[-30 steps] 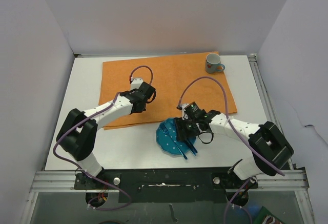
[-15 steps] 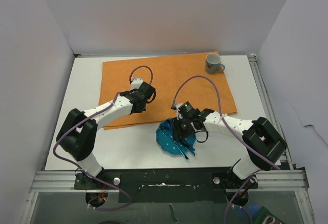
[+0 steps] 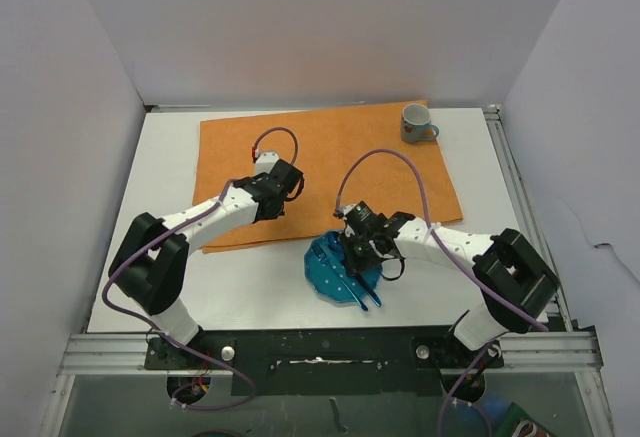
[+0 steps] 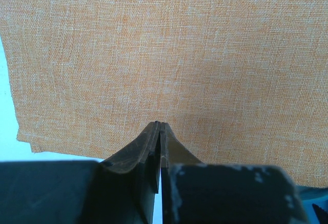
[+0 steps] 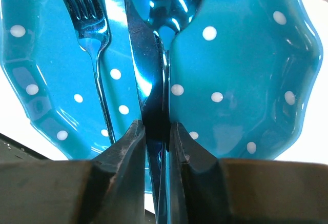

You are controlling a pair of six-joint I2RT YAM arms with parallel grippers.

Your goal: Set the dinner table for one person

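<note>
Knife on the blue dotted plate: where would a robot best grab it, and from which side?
By its handle half, from above, one finger on each long edge. The knife lies flat on the plate, squeezed between the fork and spoon, so only its narrow width offers a pinch. The right gripper pinches it that way.

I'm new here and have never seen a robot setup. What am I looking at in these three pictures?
Two robot arms are bolted to a white table. One picture looks down from above; the others come from a camera on each wrist. On the table are an orange cloth, a mug and a blue dotted plate carrying a fork, knife and spoon. The left tool is shut, empty, over the cloth. The right tool pinches the knife.
</note>
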